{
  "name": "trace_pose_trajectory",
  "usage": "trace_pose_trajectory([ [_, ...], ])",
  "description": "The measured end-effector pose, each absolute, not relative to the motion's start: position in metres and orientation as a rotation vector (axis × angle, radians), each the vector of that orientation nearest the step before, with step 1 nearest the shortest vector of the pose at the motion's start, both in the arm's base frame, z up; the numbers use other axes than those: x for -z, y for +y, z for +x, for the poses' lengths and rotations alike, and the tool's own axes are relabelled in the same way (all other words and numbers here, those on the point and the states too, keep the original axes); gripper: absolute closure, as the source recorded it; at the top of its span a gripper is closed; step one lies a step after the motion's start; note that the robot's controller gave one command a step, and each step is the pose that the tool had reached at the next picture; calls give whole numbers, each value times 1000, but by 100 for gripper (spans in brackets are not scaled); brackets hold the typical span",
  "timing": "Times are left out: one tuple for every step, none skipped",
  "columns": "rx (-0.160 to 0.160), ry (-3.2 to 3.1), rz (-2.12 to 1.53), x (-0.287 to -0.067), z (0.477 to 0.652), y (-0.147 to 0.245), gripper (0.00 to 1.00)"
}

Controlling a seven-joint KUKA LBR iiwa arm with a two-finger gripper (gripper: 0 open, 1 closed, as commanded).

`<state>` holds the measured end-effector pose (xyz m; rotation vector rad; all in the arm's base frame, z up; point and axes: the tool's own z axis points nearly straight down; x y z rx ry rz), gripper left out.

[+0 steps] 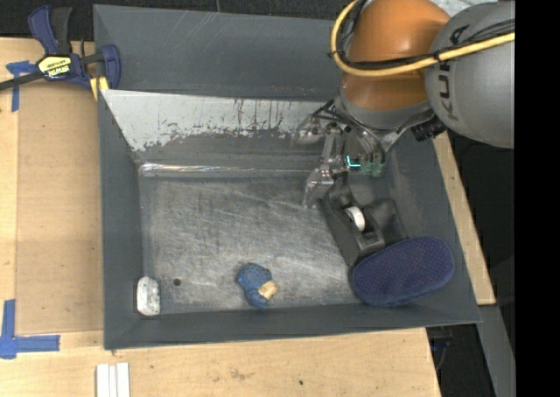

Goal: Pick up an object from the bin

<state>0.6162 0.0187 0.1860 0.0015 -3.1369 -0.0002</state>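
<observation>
The grey metal bin [118, 238] takes the arm [472, 63] from the right, and its gripper [319, 181] hangs low over the right part of the floor near the back wall; whether it is clenched or released I cannot tell. Just beside it, toward the front, lies the black block with a white roll [359, 225], whose lower end meets the dark blue oval pad [404, 271] in the front right corner. Well apart along the front wall lie a blue and tan lump [256, 284] and, in the front left corner, a small silvery packet [148, 296].
</observation>
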Motion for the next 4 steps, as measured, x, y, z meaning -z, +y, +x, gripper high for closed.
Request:
trace_pose_trajectory([
  [3, -3138, 61, -170, 557, 63, 0],
  [1, -3111, 418, -149, 482, 90, 0],
  [0, -3038, 810, -82, 486, 99, 0],
  [1, -3039, 807, -83, 486, 99, 100],
])
